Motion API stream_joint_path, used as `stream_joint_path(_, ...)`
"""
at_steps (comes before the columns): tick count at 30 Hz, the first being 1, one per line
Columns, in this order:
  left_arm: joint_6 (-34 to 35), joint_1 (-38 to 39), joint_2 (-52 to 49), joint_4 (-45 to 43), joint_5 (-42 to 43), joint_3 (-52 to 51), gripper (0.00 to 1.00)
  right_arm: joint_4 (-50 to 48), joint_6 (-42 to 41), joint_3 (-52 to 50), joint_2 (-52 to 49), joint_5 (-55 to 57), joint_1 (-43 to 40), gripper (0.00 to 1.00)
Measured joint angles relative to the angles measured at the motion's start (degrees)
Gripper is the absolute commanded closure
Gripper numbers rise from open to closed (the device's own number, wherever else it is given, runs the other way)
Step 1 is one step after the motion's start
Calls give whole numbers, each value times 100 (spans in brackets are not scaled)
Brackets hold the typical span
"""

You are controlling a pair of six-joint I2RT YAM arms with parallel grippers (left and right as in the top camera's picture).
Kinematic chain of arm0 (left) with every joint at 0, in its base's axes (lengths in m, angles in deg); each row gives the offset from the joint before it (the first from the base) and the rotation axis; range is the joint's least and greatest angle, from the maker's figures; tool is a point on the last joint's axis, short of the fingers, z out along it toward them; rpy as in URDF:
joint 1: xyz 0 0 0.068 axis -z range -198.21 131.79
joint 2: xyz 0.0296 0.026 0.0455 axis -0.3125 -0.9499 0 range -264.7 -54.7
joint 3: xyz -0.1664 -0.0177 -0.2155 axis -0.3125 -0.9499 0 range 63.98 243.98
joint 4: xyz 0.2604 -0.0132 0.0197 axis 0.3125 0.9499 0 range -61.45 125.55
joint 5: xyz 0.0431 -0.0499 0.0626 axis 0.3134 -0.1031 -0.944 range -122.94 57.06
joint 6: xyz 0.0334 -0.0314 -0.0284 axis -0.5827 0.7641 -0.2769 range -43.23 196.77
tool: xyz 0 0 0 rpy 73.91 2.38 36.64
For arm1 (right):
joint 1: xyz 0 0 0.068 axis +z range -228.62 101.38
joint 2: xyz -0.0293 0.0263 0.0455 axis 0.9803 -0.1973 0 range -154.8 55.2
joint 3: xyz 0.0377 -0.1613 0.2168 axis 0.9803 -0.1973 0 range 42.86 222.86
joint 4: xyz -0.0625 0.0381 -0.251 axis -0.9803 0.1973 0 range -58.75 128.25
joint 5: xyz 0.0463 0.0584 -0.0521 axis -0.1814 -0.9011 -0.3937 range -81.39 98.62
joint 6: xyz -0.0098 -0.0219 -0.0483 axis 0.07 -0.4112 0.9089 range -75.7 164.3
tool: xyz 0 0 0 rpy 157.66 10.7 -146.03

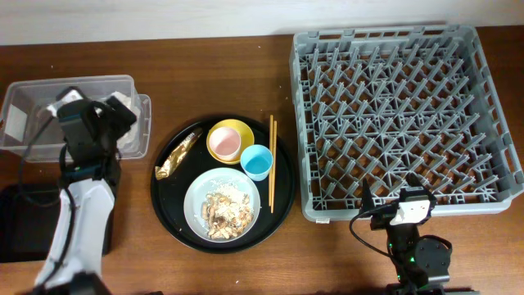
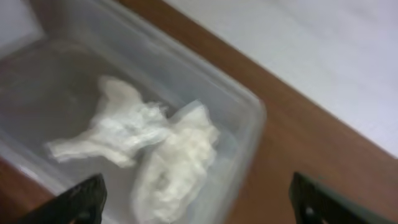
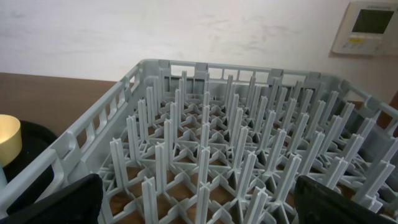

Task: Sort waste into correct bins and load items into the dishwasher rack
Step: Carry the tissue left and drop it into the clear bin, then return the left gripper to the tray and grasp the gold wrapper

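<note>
Two crumpled white napkins (image 2: 124,130) (image 2: 180,162) lie inside the clear plastic box (image 1: 49,94). My left gripper (image 2: 199,208) hangs open and empty above them, at the box's right end in the overhead view (image 1: 123,113). The shallow black tray (image 1: 20,221) lies at the lower left. The gold-brown wrapper (image 1: 178,154), the yellow bowl (image 1: 237,129) holding the pink cup (image 1: 223,143), the blue cup (image 1: 256,161), the chopsticks (image 1: 272,164) and the plate (image 1: 196,197) with food scraps (image 1: 225,211) sit on the round black tray. My right gripper (image 3: 199,208) is open and empty at the front edge of the grey rack (image 1: 401,115).
The round black tray (image 1: 164,197) sits between the clear box and the rack. The rack holds only its upright pegs (image 3: 236,143). The yellow bowl shows at the left edge of the right wrist view (image 3: 7,140). A white wall runs behind the table.
</note>
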Motion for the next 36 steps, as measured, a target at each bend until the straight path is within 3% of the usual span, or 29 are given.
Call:
stream_joint_path(2, -345, 39, 514, 461, 1456, -2, 7, 0, -2, 0, 0, 0, 0, 2)
stream_joint_path(4, -885, 162, 933, 894, 2308, 7, 17, 0, -2, 0, 0, 0, 0, 2)
stream_joint_path(6, -1464, 437, 1182, 1436, 2614, 24, 18, 0, -4, 0, 0, 0, 0, 2)
stream_joint_path(10, -2411, 1154, 1119, 2310, 2079, 28, 18, 0, -2, 0, 0, 0, 0, 2)
stream_joint_path(15, -3362, 1742, -26, 2188, 1165, 28, 18, 0, -2, 0, 0, 0, 0, 2)
stream_joint_path(21, -3556, 1779, -942, 1738, 201, 24, 30, 0, -2, 0, 0, 0, 0, 2)
stream_joint_path(26, -3602, 1779, -1047, 1528, 33, 24, 29, 0, -2, 0, 0, 0, 0, 2)
stream_joint_path(30, -3602, 1779, -1716, 1456, 13, 24, 30, 0, -4, 0, 0, 0, 0, 1)
stream_joint_path(33, -3617, 1779, -1775, 1231, 11, 24, 65, 0, -2, 0, 0, 0, 0, 2)
stream_joint_path(35, -3639, 1779, -1775, 1123, 9, 24, 73, 0, -4, 0, 0, 0, 0, 2)
stream_joint_path(36, -3646, 1779, -1775, 1099, 2, 24, 86, 0, -4, 0, 0, 0, 0, 1)
